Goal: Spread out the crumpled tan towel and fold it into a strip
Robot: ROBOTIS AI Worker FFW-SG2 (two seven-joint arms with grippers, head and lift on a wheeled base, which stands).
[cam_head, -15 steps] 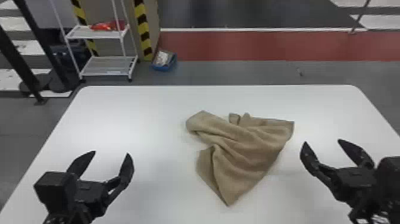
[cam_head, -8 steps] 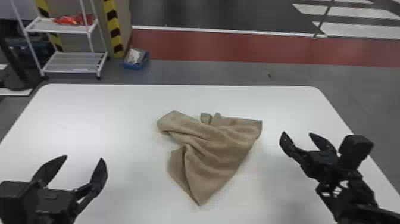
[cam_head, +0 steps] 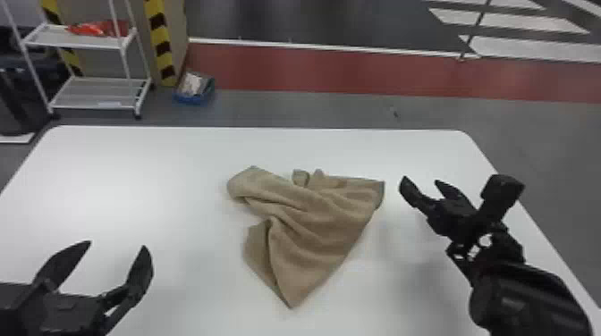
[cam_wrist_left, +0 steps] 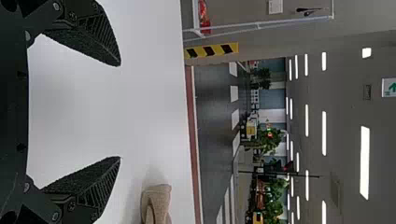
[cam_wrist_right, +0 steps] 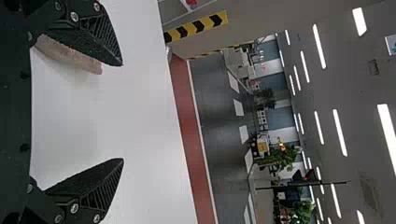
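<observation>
One tan towel (cam_head: 317,219) lies on one worktop (cam_head: 134,178); one left gripper (cam_head: 118,243) toward the worktop's left edge and one right gripper (cam_head: 420,179) toward its right edge make two, with two black fingers (cam_head: 67,263) each; beyond the far edge, near the left corner, are one rack (cam_head: 76,43) with two shelves (cam_head: 98,91) and one blue bin (cam_head: 192,99).

White table (cam_head: 134,147) in front — beyond it, grey floor (cam_head: 335,109) with a red band (cam_head: 357,69). A white shelf rack (cam_head: 82,42) stands left.
</observation>
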